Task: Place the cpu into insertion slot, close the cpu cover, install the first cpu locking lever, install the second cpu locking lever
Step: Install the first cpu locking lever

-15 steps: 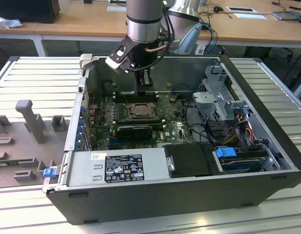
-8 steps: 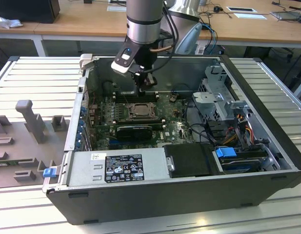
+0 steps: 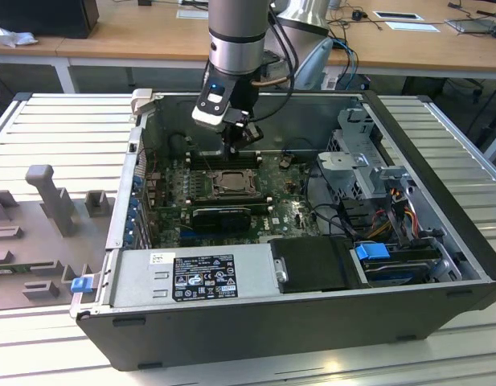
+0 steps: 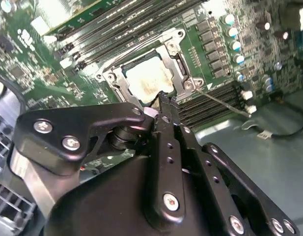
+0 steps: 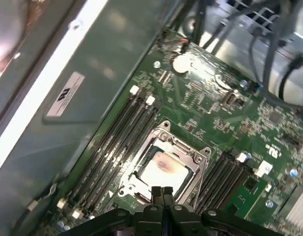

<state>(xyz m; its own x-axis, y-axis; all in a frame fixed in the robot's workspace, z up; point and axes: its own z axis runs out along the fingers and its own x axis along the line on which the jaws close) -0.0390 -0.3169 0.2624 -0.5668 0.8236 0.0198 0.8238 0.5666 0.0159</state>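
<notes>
1. Where the exterior view comes nearest, the dark side wall of the computer case (image 3: 256,330) stands on the slatted metal bench (image 3: 63,121). Bare slats run past it on both sides, and grey fixture blocks (image 3: 51,197) sit right beside it at the exterior view's left.
2. Just inside that wall lies the grey power-supply box (image 3: 191,273). It closes off the near edge of the green circuit board (image 3: 276,213).
3. At the exterior view's right, a metal drive cage (image 3: 360,161) and loose cables crowd that side of the case.
4. Mid-board sits the insertion slot (image 3: 214,185), with long black memory slots (image 5: 112,147) flanking it on two sides.
5. The cpu (image 5: 163,169) lies in the insertion slot, its pale top marked with a brownish smudge. The cpu cover (image 5: 184,148) lies down around it, framing it through the window.
6. In the second wrist view, a thin wire lever (image 4: 222,102) slants out from one corner of the socket over the neighbouring memory slots.
7. The jaws are closed together with nothing between them, poised at the edge of the cpu. Whether they touch it cannot be told.
8. The arm (image 3: 239,40) drops in through the open top of the case, close to the far wall.
9. Wooden desks (image 3: 111,40) stand farthest back.
</notes>
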